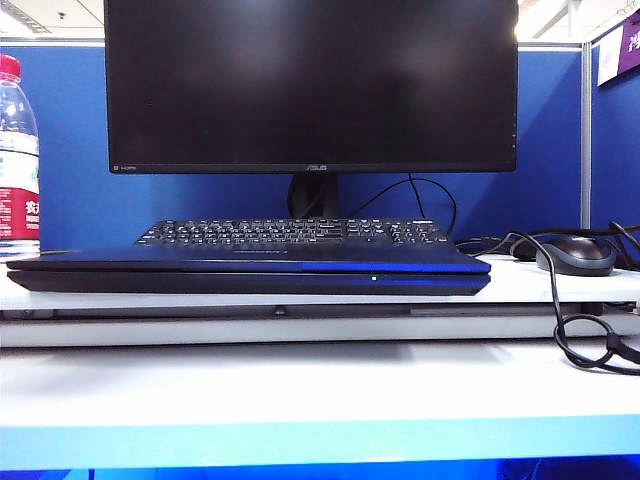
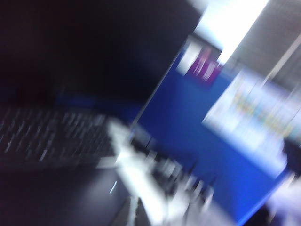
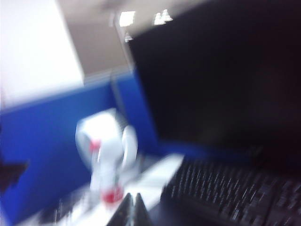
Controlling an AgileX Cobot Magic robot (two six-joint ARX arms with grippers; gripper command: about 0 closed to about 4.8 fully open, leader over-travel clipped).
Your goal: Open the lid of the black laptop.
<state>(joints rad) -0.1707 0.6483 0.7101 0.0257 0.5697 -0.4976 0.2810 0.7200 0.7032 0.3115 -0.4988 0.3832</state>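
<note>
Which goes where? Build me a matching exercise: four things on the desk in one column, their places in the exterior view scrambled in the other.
1 black laptop
2 keyboard
3 mouse
4 water bottle

A far left edge
B right, among the cables
C front, lid shut
D just behind the laptop

Pairs: 1-C, 2-D, 3-B, 4-A.

The left tool and right tool are absent from the exterior view; the wrist views are too blurred to judge them.

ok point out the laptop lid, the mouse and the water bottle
lid [image 1: 200,260]: exterior view, top panel's front edge, shut.
mouse [image 1: 575,253]: exterior view, its back.
water bottle [image 1: 17,170]: exterior view, its label.
</note>
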